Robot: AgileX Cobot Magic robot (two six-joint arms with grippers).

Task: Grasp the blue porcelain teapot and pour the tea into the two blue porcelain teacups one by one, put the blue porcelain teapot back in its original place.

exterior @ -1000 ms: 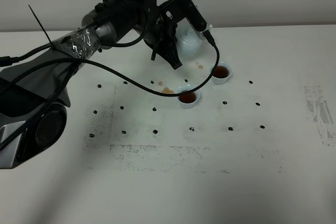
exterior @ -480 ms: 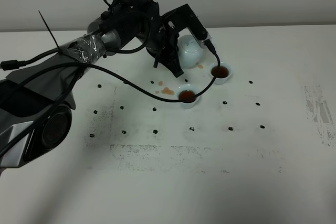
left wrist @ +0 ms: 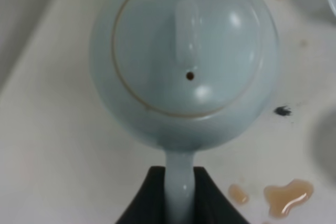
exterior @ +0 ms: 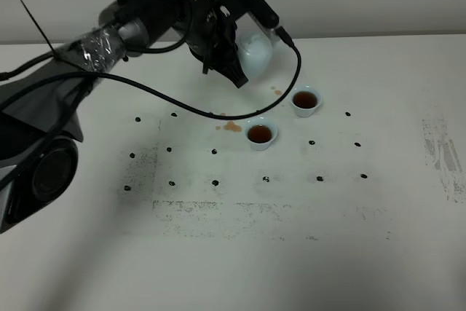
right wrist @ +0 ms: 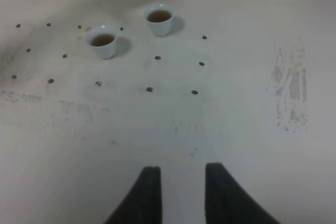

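The pale blue teapot point(exterior: 256, 53) is upright near the table's far edge, behind the two teacups. My left gripper point(exterior: 234, 54) is shut on its loop handle. In the left wrist view the teapot point(left wrist: 184, 61) shows from above, with the handle between the gripper's point(left wrist: 180, 184) black fingers point(left wrist: 152, 195). I cannot tell whether the pot touches the table. The two teacups, one nearer point(exterior: 261, 135) and one farther right point(exterior: 306, 100), stand upright holding brown tea. The right wrist view shows both cups, one point(right wrist: 103, 40) nearer than the other point(right wrist: 160, 19). My right gripper point(right wrist: 181, 184) is open and empty over bare table.
Small tea spills lie left of the near cup point(exterior: 231, 127) and beside the far cup point(exterior: 277, 92). A spill also shows to the right of the pot's handle point(left wrist: 286, 196) in the left wrist view. Black dot marks cover the table's middle. A worn grey patch point(exterior: 444, 154) is at the right. The left arm's cable point(exterior: 182, 111) hangs over the table.
My left gripper has carried the teapot away from the cups, back and slightly left toward the table's far edge. The cups and the right gripper have not moved.
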